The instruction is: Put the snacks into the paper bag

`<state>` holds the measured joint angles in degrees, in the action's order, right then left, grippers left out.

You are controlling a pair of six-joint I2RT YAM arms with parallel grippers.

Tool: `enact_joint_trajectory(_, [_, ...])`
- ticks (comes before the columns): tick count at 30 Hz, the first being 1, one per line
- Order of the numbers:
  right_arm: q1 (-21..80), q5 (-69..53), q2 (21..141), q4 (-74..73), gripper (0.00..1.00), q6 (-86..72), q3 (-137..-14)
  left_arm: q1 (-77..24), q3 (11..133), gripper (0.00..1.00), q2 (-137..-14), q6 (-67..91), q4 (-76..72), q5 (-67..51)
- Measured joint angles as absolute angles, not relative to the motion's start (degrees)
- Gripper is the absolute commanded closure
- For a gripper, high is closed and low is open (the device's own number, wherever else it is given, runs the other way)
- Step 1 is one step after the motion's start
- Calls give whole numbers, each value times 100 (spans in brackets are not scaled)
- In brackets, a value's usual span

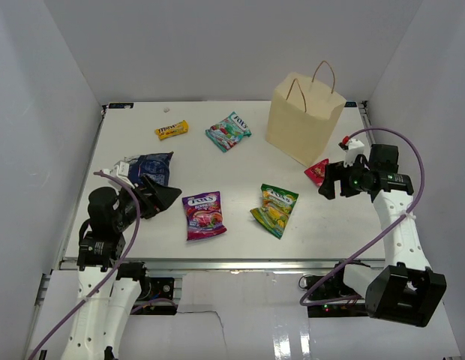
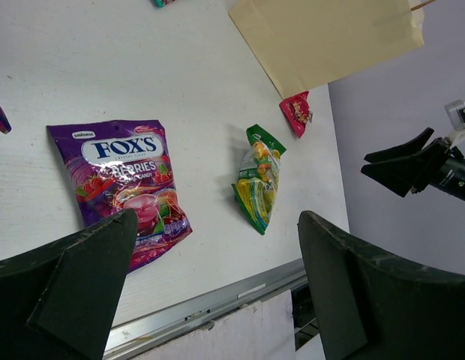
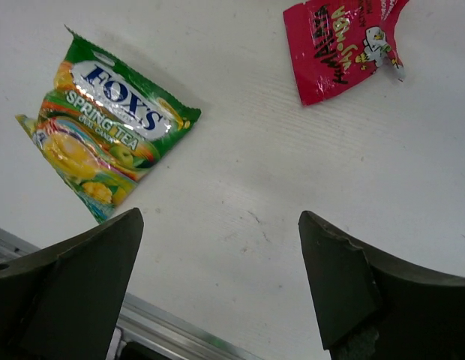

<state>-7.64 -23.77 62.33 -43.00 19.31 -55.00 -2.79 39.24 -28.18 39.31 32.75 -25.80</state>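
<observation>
The tan paper bag (image 1: 304, 116) stands upright at the back right, handles up. On the white table lie a yellow bar (image 1: 172, 130), a teal packet (image 1: 228, 132), a dark blue packet (image 1: 152, 168), a purple packet (image 1: 203, 214), a green-yellow packet (image 1: 275, 208) and a red pouch (image 1: 317, 171) beside the bag's base. My left gripper (image 1: 169, 196) is open and empty, between the dark blue and purple (image 2: 124, 180) packets. My right gripper (image 1: 327, 180) is open and empty, just right of the red pouch (image 3: 341, 45), with the green-yellow packet (image 3: 105, 142) to its left.
White walls enclose the table on the left, back and right. A metal rail (image 1: 217, 262) runs along the near edge. The paper bag (image 2: 330, 37) stands close to the right wall. A small white speck (image 1: 166, 109) lies at the back edge.
</observation>
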Motion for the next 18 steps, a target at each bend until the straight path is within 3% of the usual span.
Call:
enact_joint_trajectory(8, [-915,-2418,6554,-2886,8,753,-4755,-279,3739,2,-2639,4097,3310,-2604])
enact_joint_trajectory(18, [-1013,-1417,8309,-1852,2,-720,-4759,-279,3721,2,-2753,4163,3297,-2596])
